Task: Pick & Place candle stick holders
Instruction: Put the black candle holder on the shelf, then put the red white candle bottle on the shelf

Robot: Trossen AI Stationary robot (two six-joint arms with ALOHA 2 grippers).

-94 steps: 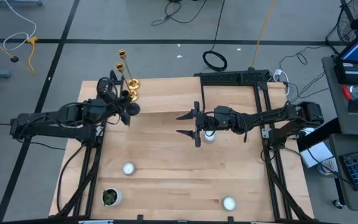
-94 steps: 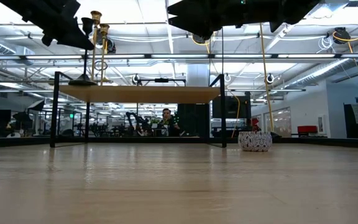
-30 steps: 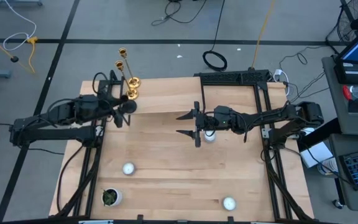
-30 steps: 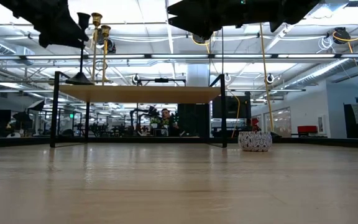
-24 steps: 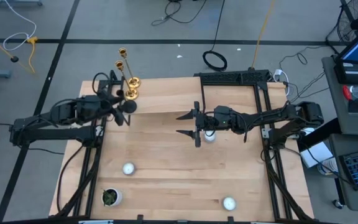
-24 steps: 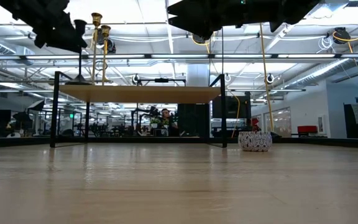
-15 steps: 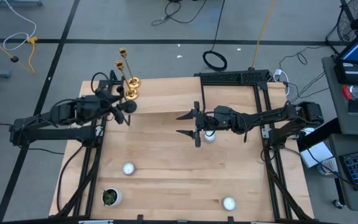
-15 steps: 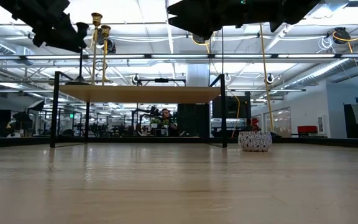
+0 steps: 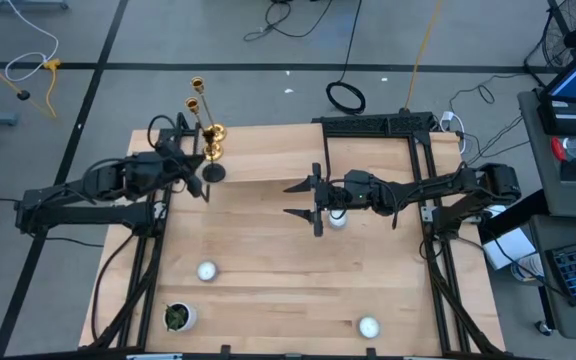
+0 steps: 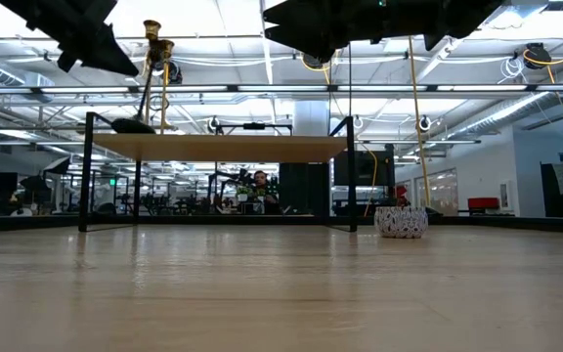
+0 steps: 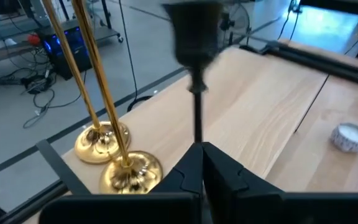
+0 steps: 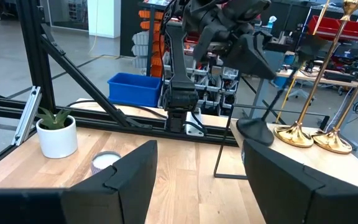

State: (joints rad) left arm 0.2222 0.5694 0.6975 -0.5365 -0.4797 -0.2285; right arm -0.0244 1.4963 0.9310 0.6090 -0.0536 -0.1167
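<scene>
Left hand [image 9: 190,172] up at the far left corner of the surface [image 9: 268,240], fingers shut and empty beside the thin stem of the black candle stick holder [image 9: 211,172], and it's tilting unheld, round base still on the wood at its edge. That slant shows plainly from the right wrist camera, the foot tilted up on its edge just beside the two gold candlesticks [image 9: 208,135], which stand upright, close together, at the back edge. My read: it's meant to join that pair. Moving across, a tealight cup [image 9: 206,270] sits near the front left with the small potted plant [image 9: 178,317] just in front of it. Centre stage, the right hand [image 9: 306,201] hovers with fingers spread wide, empty, waiting above mid-surface, a second tealight [image 9: 337,220] near it. Far right front, the last tealight cup [image 9: 368,326] sits alone.
</scene>
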